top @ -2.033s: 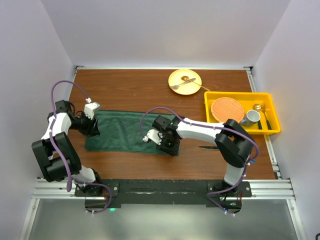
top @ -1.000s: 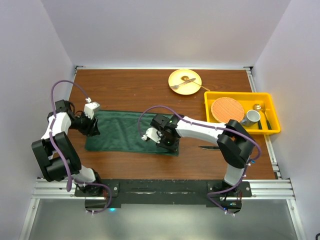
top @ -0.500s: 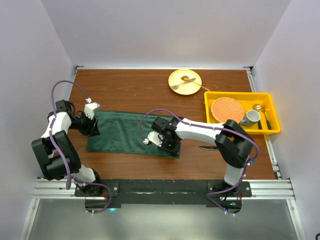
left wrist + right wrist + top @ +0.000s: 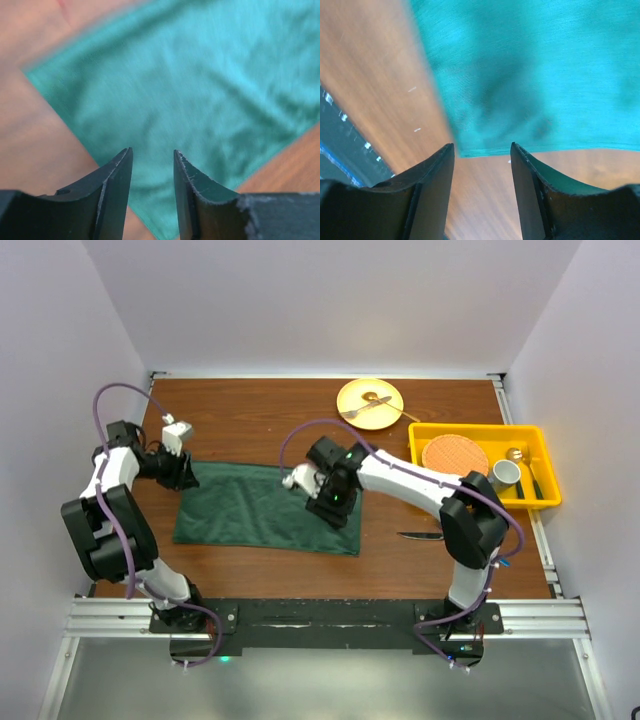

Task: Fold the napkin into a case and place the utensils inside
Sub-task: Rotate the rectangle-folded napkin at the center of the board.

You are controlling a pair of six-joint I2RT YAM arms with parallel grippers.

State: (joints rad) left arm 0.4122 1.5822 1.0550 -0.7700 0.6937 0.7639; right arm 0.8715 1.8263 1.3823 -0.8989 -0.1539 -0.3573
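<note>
The dark green napkin [image 4: 250,512] lies flat on the wooden table [image 4: 250,420] as a long folded rectangle. My left gripper [image 4: 186,478] hovers at its far left corner, open and empty; in the left wrist view the gripper [image 4: 152,156] stands above the napkin [image 4: 175,85]. My right gripper [image 4: 326,504] hangs over the cloth's right part, open with nothing held. In the right wrist view the gripper [image 4: 482,150] frames a corner of the napkin [image 4: 535,65] and bare wood. A dark-handled knife [image 4: 418,535] lies right of the cloth, partly hidden by the right arm.
A yellow plate [image 4: 370,400] with metal cutlery sits at the back. At the right stands a yellow bin [image 4: 545,465] that holds an orange disc [image 4: 454,458], a cup [image 4: 503,476] and more cutlery. The table's near edge runs just below the cloth.
My right gripper has opened, let go of the cloth and moved up and away from the near edge. The left gripper has drawn back slightly towards the far left corner.
</note>
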